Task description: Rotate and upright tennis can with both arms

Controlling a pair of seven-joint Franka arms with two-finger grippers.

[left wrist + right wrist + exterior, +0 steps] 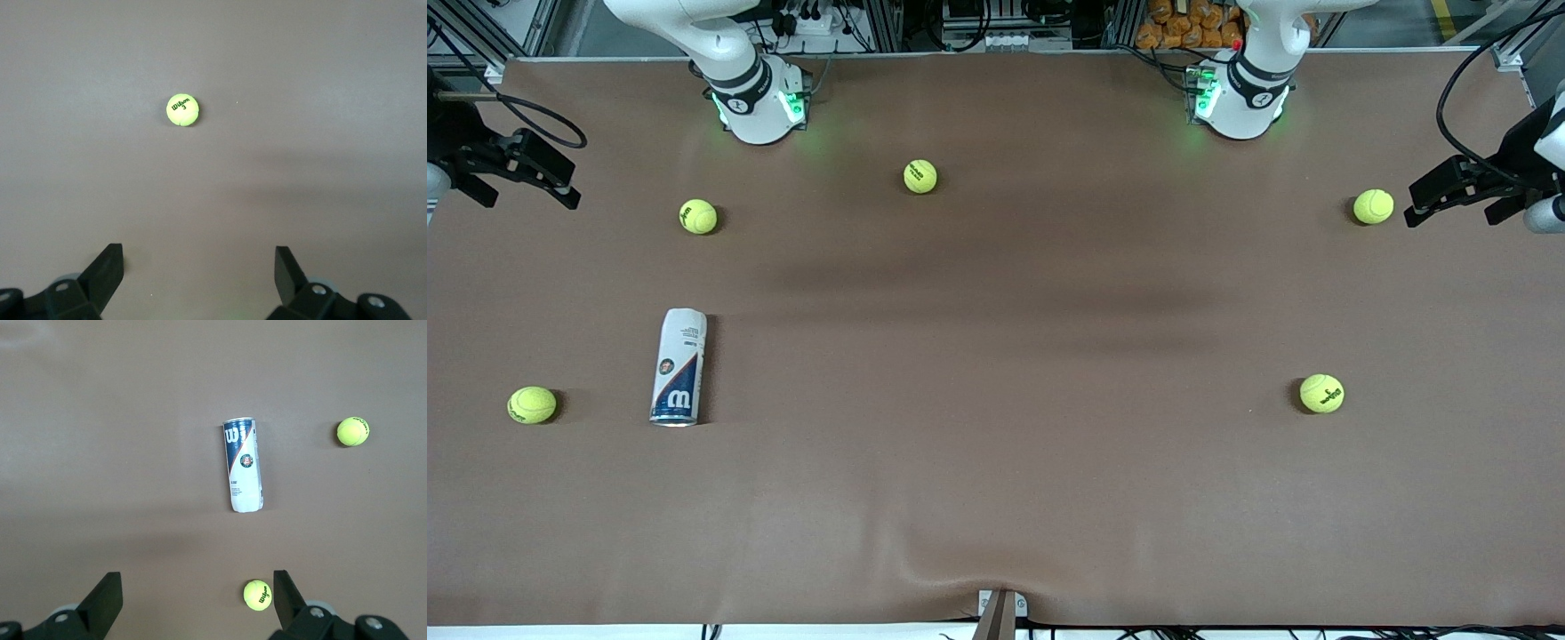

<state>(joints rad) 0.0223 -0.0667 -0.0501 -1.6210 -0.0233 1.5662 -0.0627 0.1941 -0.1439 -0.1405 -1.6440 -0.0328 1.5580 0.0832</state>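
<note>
The tennis can point(679, 366) lies on its side on the brown table, toward the right arm's end, its navy "W" end nearer to the front camera. The right wrist view shows the whole tennis can point(242, 465), well clear of the fingers. My right gripper point(567, 185) hangs open and empty over the table's edge at the right arm's end; its fingers spread wide in the right wrist view point(197, 587). My left gripper point(1416, 204) hangs open and empty over the left arm's end, apart from the can. In the left wrist view the left gripper point(198, 257) has only bare table between its fingers.
Several yellow-green tennis balls lie scattered: one point(532, 404) beside the can, one point(698, 216) farther from the front camera than the can, one point(919, 176) near the arms' bases, two point(1373, 206) point(1321, 393) toward the left arm's end. The left wrist view shows a ball point(181, 110).
</note>
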